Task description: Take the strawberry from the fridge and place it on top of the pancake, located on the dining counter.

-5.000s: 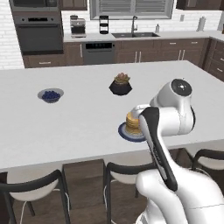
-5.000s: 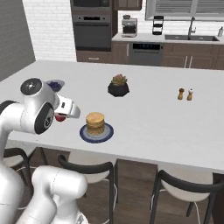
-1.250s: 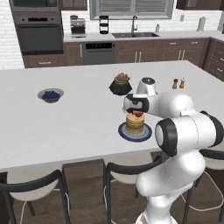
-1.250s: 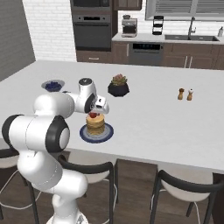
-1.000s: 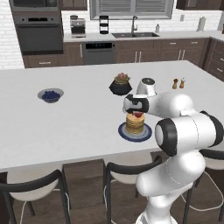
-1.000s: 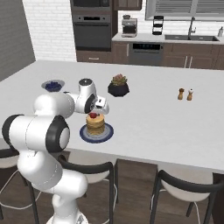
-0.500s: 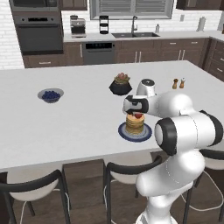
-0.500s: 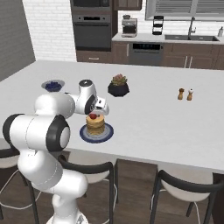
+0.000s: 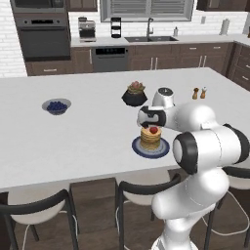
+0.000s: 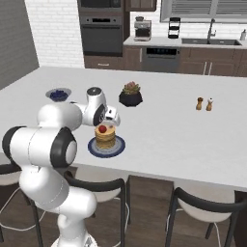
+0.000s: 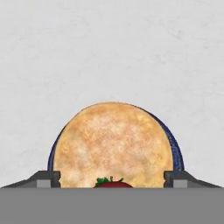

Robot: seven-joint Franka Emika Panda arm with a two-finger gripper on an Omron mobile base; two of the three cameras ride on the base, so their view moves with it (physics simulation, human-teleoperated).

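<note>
The strawberry (image 11: 113, 183) lies on top of the pancake (image 11: 114, 144), a tan stack on a dark blue plate (image 11: 176, 151) on the white dining counter (image 11: 109, 52). My gripper (image 11: 112, 179) hangs just above it, open, with its fingertips (image 11: 47, 177) wide apart on either side of the berry and not touching it. From the base views, the strawberry (image 9: 154, 130) shows as a red dot on the pancake (image 9: 151, 139), under the gripper (image 9: 152, 122). The right base view also has the strawberry (image 10: 102, 129), pancake (image 10: 105, 139) and gripper (image 10: 107, 121). The fridge is out of view.
A dark pot with a plant (image 9: 134, 95) stands just behind the plate. A pale bowl of blueberries (image 9: 56, 106) sits far left, and two small shakers (image 9: 199, 93) to the right. Black-backed stools (image 9: 141, 188) line the counter's near edge.
The jaws have spread wide and let go of the strawberry, which now rests on the pancake. The arm has hardly moved.
</note>
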